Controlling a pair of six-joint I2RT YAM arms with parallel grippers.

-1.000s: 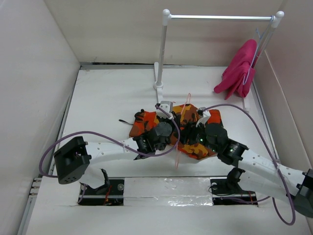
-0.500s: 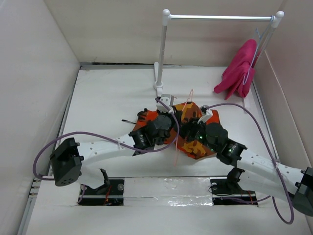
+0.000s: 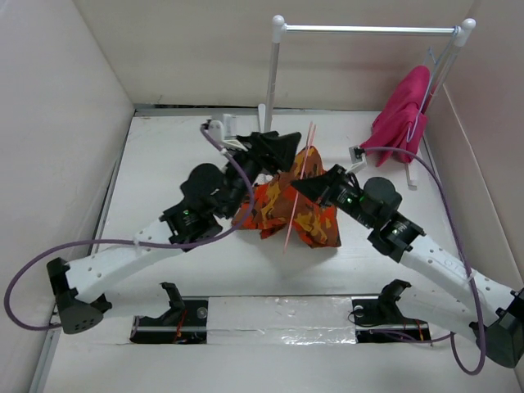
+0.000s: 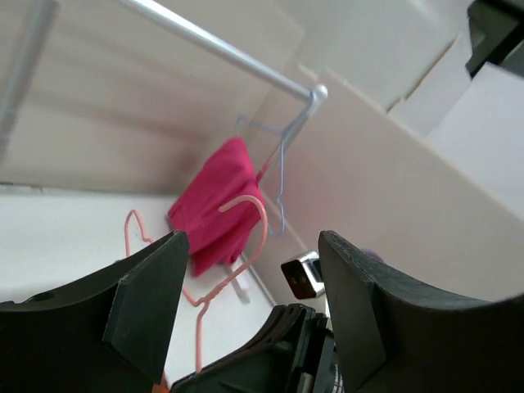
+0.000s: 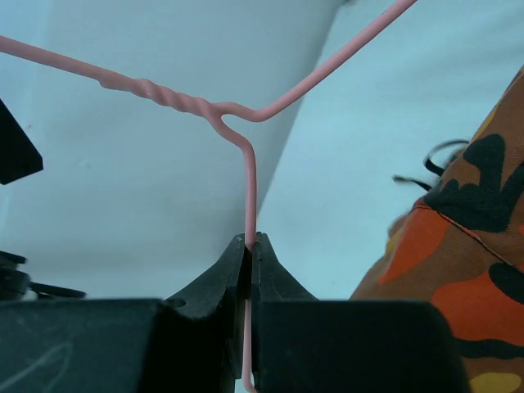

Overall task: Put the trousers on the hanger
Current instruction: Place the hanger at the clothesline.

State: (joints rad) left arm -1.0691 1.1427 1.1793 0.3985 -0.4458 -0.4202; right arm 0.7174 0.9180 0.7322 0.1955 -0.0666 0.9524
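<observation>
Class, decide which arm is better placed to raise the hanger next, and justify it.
Right. The right end effector pinches the hanger wire; the left end effector stands open, holding nothing.

No writing can be read (any view).

walls: plain beige panels (image 3: 57, 123) are seen on three sides | floor: white table top (image 3: 155, 155) is enclosed | furniture: white tube rail frame (image 3: 368, 29) is stood at the back
</observation>
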